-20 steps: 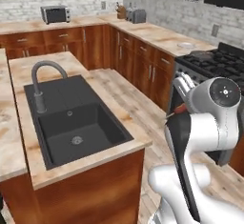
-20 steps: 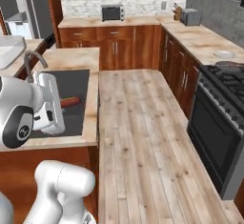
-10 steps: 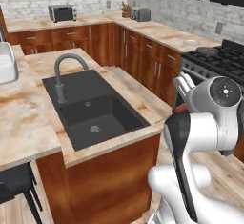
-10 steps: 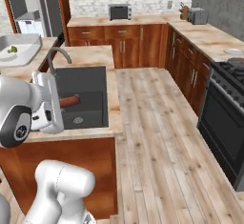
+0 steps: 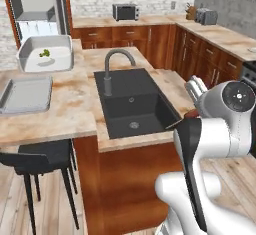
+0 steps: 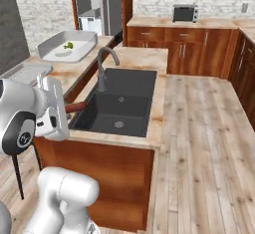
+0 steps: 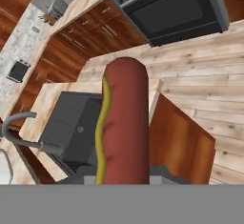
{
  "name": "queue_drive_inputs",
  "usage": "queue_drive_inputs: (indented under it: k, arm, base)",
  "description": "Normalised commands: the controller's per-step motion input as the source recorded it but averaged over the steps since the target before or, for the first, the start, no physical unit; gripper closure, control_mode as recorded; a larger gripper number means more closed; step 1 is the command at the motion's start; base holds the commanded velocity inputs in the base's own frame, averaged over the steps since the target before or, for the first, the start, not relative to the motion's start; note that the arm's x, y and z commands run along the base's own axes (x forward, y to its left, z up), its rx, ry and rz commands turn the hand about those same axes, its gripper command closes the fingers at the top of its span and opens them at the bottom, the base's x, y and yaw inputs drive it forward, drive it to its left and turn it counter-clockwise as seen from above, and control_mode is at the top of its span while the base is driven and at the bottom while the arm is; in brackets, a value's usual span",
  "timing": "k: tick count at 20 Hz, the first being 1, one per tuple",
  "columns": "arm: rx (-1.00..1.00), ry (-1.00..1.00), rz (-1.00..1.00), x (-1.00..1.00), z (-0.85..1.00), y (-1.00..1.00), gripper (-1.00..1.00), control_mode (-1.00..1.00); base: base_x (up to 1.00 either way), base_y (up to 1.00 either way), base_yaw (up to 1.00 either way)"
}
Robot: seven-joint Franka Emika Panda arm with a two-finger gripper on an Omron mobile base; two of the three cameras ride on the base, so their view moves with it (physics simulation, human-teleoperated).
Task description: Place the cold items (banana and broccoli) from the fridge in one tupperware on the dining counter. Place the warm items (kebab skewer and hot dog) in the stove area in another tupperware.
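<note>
Nearest, clamped in the gripper (image 7: pixel 125 178): the hot dog (image 7: pixel 124 123), red-brown with a yellow mustard line, sticking out lengthwise from the jaws, which are clenched on its lower end. In the right base view, its end (image 6: pixel 75 107) pokes out beside the white hand, held above the near edge of the dining counter (image 6: pixel 157 108), just short of the sink (image 6: pixel 119 106).

Further out and left on the same counter: the shallow grey tray (image 5: pixel 26 93), apparently bare, with a dark stool (image 5: pixel 40 160) tucked below. Beyond that, the deep white tub (image 5: pixel 46 54) with the broccoli (image 5: pixel 45 53) inside as a small green speck; no banana made out there at this size. Faucet (image 5: pixel 117 59) arched over the sink from its left rim. Farthest: the open fridge (image 5: pixel 37 6) behind the tub, a microwave (image 5: pixel 125 11) on the back counter.

Likely step: carrying the hot dog over to the grey tray. Risks, judged from here:
- Grip on one end only, so a fast swing could pivot or slip the sausage out, most likely into the sink.
- Faucet standing between hand and tray, so a low sweep could clip it.
- Tray shallow and small, tub large and close by: a release too far back would put warm food in with the cold.
</note>
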Motion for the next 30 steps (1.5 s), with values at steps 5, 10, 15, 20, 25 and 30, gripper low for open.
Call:
queue_drive_inputs:
  k: [5,10,15,20,25,30]
  arm:
    - [0.0,0.0,0.0,0.0,0.0,0.0,1.0,1.0]
    - [0.0,0.0,0.0,0.0,0.0,0.0,1.0,1.0]
    - [0.0,0.0,0.0,0.0,0.0,0.0,1.0,1.0]
    - [0.0,0.0,0.0,0.0,0.0,0.0,1.0,1.0]
    - [0.0,0.0,0.0,0.0,0.0,0.0,1.0,1.0]
    - [0.0,0.0,0.0,0.0,0.0,0.0,1.0,1.0]
  base:
    - [-0.35,0.67,0.38]
    - [0.16,1.0,0.07]
    - [0.29,1.0,-0.02]
    - [0.22,1.0,-0.18]
    - [0.24,1.0,-0.29]
    - [0.16,1.0,-0.3]
